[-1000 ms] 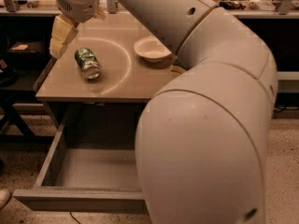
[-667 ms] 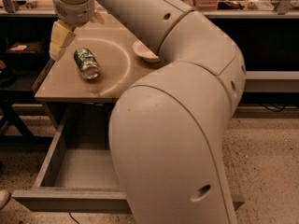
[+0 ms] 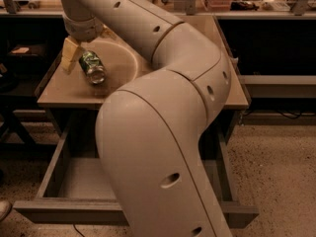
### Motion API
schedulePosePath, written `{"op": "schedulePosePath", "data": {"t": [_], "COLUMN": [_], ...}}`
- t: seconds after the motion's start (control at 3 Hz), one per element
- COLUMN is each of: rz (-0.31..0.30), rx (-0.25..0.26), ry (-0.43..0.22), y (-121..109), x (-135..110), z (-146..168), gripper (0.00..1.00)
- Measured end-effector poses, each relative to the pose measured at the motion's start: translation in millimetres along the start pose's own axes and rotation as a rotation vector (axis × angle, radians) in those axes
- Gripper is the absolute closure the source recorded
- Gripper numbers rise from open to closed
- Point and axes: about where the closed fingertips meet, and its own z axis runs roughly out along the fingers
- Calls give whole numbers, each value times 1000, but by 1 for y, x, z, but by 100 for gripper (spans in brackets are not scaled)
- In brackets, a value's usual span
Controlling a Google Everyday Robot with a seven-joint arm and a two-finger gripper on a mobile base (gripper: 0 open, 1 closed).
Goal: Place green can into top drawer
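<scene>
The green can [image 3: 92,66] lies on its side on the left part of the table top [image 3: 59,97], dark green with silver ends. My gripper [image 3: 88,47] hangs from the wrist just above and behind the can, open, with one pale fingertip [image 3: 70,57] down at the can's left side, close to it. The top drawer [image 3: 69,214] stands pulled out below the table, its grey bottom [image 3: 81,179] bare on the left. My arm covers the drawer's middle.
My bulky arm [image 3: 163,147] fills the middle of the view and hides the middle of the table. A counter with clutter [image 3: 256,1] runs along the back. A shoe tip [image 3: 3,209] shows at the lower left on the speckled floor.
The gripper has come down and slightly right toward the can. The arm has swung left and now hides the white bowl. The can has not moved.
</scene>
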Motion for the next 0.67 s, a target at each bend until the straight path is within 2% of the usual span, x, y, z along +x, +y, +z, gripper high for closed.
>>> {"op": "schedulePosePath", "data": {"t": [0.67], "rz": [26], "rx": [-41], "ry": [55], "y": [4], "x": [2], "z": [33], "gripper": [0]}}
